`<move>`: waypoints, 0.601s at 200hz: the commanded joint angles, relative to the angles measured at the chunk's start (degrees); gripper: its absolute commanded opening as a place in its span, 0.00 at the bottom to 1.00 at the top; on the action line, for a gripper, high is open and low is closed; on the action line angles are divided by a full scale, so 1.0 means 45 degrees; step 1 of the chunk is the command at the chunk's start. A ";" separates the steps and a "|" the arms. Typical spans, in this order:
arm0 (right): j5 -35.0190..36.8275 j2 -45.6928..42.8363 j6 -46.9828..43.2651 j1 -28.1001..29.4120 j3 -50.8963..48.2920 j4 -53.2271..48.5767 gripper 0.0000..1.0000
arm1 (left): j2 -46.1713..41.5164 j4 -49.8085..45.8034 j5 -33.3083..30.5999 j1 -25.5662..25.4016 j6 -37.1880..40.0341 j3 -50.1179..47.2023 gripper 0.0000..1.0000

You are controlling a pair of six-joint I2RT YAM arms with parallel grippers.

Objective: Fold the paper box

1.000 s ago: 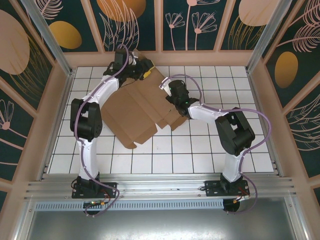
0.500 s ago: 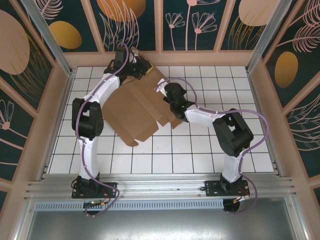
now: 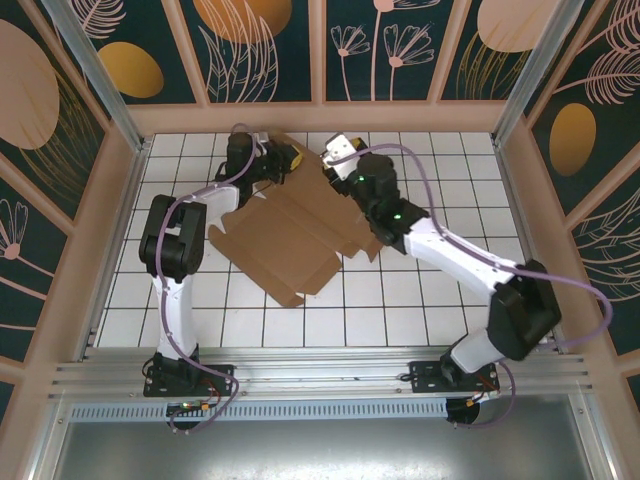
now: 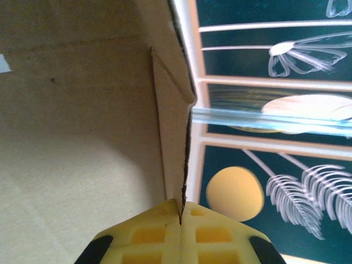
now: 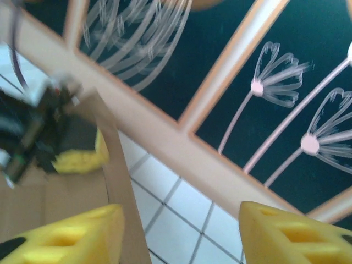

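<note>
Being pinched at 12 o'clock by the left gripper (image 4: pixel 180 212), the paper box (image 3: pixel 290 225) is being steadied for folding beside the wide, empty right gripper (image 5: pixel 179 234).

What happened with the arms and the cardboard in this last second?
The right hand opened and swung from the right side of the cardboard toward the back wall. The left hand closed on the far edge of it. The cardboard slid slightly rightward. It is tilted, with its far end held up off the table.
</note>
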 commanded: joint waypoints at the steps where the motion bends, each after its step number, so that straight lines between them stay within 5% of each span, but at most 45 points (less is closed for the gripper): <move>1: -0.2838 -0.0500 0.2711 0.0213 -0.0344 -0.1708 0.42 | -0.0499 0.5224 -0.0077 0.0095 -0.2020 -0.0749 0.00; 35: -0.3541 -0.0268 0.4122 0.1874 -0.1558 -0.2470 0.00 | -0.0239 0.6497 0.0030 0.0098 -0.2455 -0.1147 0.00; 73: -0.3297 0.2122 0.6853 0.3165 -0.2587 -0.2209 0.00 | -0.0100 0.6358 0.0178 0.0109 -0.2266 -0.1167 0.00; 120: -0.2211 0.4906 0.8813 0.2765 -0.1154 -0.2994 0.00 | -0.0241 0.5005 0.0096 0.0120 -0.1330 -0.1232 0.00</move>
